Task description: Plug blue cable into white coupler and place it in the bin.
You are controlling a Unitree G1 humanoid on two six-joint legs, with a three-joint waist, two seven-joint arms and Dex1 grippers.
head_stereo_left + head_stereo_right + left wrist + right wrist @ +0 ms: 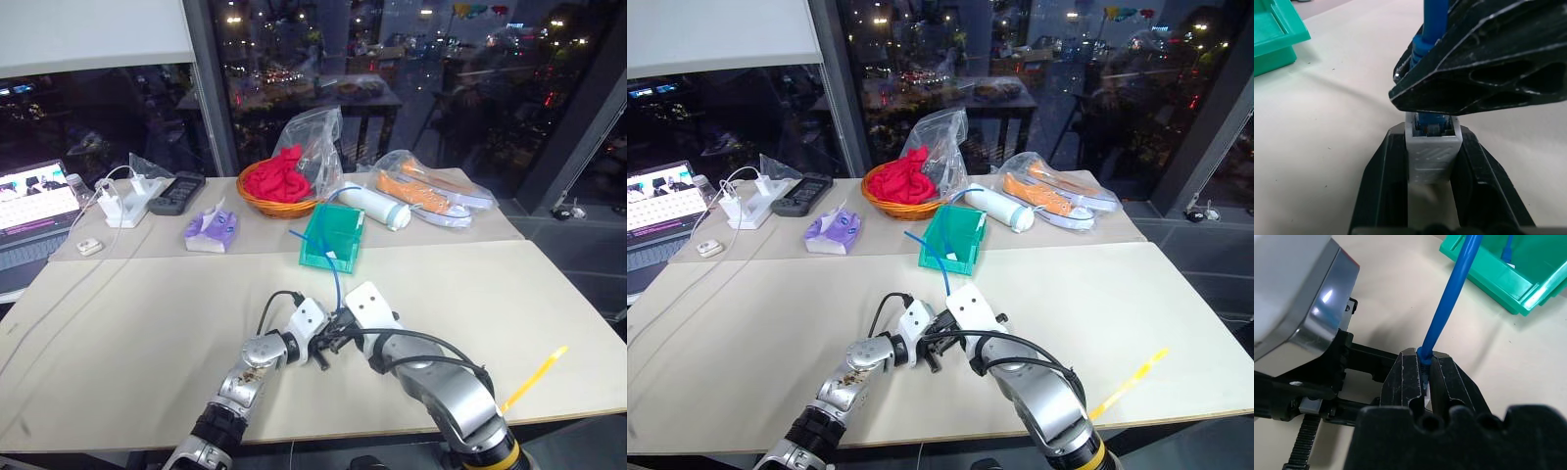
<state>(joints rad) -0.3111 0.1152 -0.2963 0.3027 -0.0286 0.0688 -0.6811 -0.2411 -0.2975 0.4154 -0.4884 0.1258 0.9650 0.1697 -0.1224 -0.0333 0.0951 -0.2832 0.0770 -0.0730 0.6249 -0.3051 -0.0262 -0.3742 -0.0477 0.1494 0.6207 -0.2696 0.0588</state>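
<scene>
Blue cable (1449, 303) rose from between the two claws, low over the front middle of the table (147, 323), and bent away toward the bin (333, 238). The right claw (1422, 377) was squeezed shut on the blue cable just above its plug end. The left claw (1432, 161) was nearly closed, with the white coupler (1432, 152) pinched between its two black fingers (1383, 181). The socket hole of the white coupler faced the right claw, and the plug of the blue cable sat in the mouth of that hole. How deep it went could not be told. The two claws met tip to tip. The bin stood on the table a little farther back, near the claws but apart from them. Behind the bin was an orange basket (269, 201) with a red cloth (279, 176) in it.
</scene>
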